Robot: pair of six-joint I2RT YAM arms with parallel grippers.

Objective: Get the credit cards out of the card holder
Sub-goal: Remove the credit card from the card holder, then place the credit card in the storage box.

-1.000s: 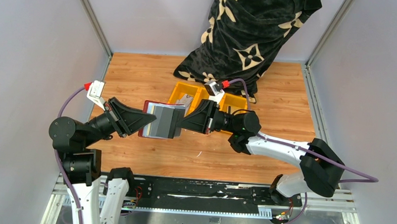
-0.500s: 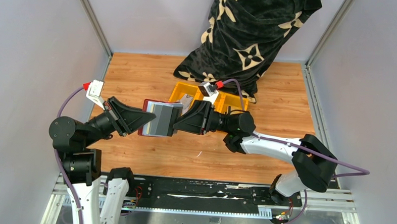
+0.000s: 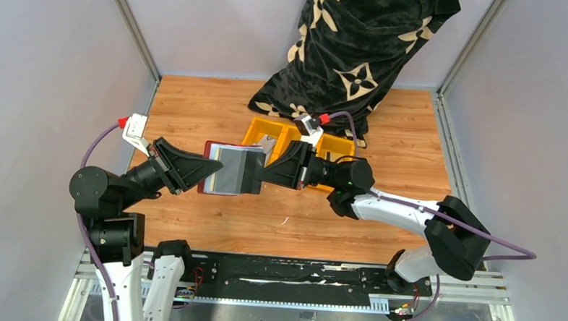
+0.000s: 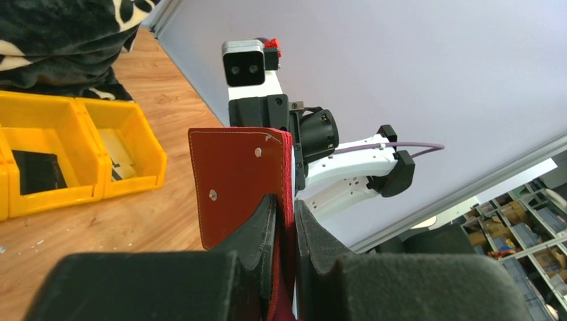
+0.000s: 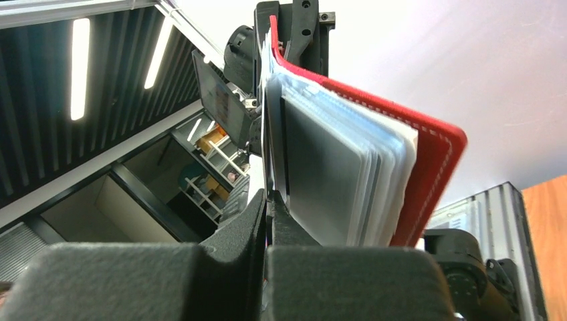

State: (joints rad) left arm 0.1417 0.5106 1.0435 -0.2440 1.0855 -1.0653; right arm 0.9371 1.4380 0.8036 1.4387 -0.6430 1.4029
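As left fingers [image 4: 259, 231] grip its edge, card holder [image 4: 234, 170] hangs midair.

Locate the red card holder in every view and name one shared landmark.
Top external: card holder left of centre, between left gripper and right gripper.
Left wrist: card holder centre, red cover upright, clamped in the left gripper.
Right wrist: card holder centre-right, open, its red cover outermost.
Landmark: yellow bin, in the top and left wrist views only.
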